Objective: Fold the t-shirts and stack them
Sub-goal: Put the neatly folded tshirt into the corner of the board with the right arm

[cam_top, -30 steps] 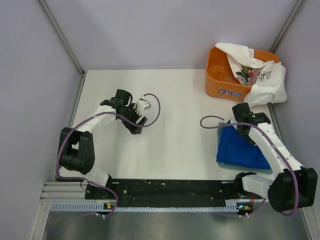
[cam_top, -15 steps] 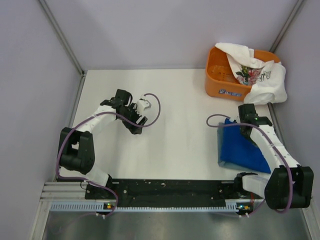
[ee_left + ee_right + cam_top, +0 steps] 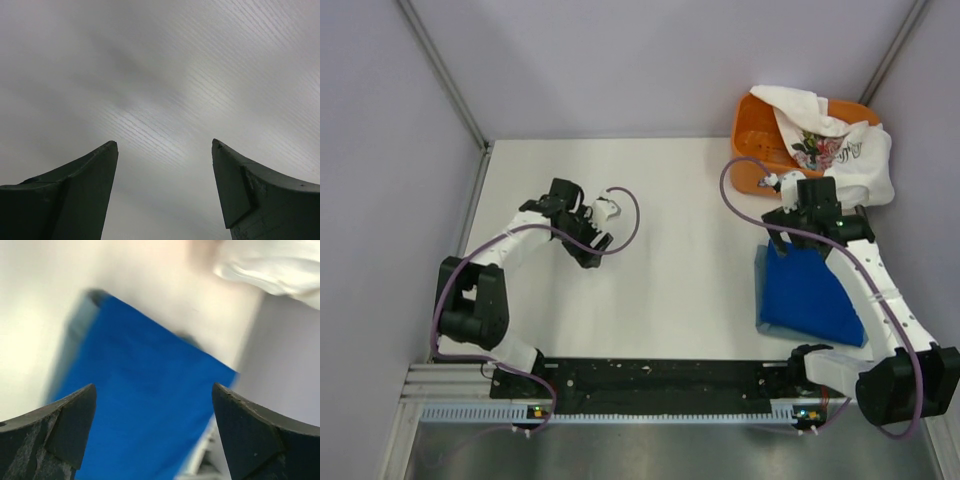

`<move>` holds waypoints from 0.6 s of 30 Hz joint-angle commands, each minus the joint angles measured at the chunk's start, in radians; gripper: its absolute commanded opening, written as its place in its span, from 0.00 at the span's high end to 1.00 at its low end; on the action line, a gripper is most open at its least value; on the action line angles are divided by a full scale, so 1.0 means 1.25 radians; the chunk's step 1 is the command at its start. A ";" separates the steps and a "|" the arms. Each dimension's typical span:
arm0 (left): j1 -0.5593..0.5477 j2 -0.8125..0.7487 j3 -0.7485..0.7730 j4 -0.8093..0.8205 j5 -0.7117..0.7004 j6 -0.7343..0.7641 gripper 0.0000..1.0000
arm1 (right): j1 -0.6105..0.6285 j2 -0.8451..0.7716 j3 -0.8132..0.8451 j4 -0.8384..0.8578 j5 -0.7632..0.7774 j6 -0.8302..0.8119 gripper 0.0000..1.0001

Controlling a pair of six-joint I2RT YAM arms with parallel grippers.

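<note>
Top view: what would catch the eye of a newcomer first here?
The folded blue t-shirt lies on the white table at the right, partly under the right arm. Behind it, at the far right corner, a white t-shirt with a flower print hangs over the rim of an orange basket.

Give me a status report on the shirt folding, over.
Left gripper open, empty. Right gripper open, off the folded blue tee. White tee draped over basket, not yet folded. Nothing blocking.
</note>
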 commanded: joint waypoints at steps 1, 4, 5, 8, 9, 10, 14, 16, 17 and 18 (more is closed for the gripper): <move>0.015 -0.054 -0.015 -0.014 -0.039 0.014 0.20 | 0.004 0.016 -0.019 0.105 -0.318 0.237 0.09; 0.029 -0.084 -0.047 -0.014 -0.056 0.018 0.20 | 0.010 0.025 -0.071 0.215 -0.404 0.310 0.12; 0.038 -0.093 -0.062 -0.008 -0.057 0.014 0.20 | 0.018 0.015 -0.099 0.267 -0.426 0.343 0.12; 0.070 -0.142 -0.119 0.031 -0.052 0.001 0.19 | 0.066 -0.024 -0.201 0.453 -0.475 0.341 0.09; 0.086 -0.161 -0.141 0.052 -0.044 -0.003 0.18 | 0.075 -0.033 -0.231 0.513 -0.491 0.347 0.08; 0.103 -0.180 -0.161 0.070 -0.034 -0.010 0.18 | 0.082 -0.036 -0.255 0.571 -0.511 0.354 0.06; 0.172 -0.263 -0.253 0.182 0.036 -0.045 0.01 | 0.097 -0.028 -0.347 0.780 -0.531 0.366 0.01; 0.200 -0.310 -0.304 0.259 0.043 -0.073 0.01 | 0.096 -0.026 -0.395 0.871 -0.504 0.369 0.01; 0.204 -0.335 -0.333 0.297 0.045 -0.086 0.01 | 0.097 -0.021 -0.417 0.915 -0.492 0.369 0.01; 0.240 -0.355 -0.354 0.343 0.043 -0.106 0.01 | 0.097 -0.017 -0.435 0.947 -0.478 0.366 0.01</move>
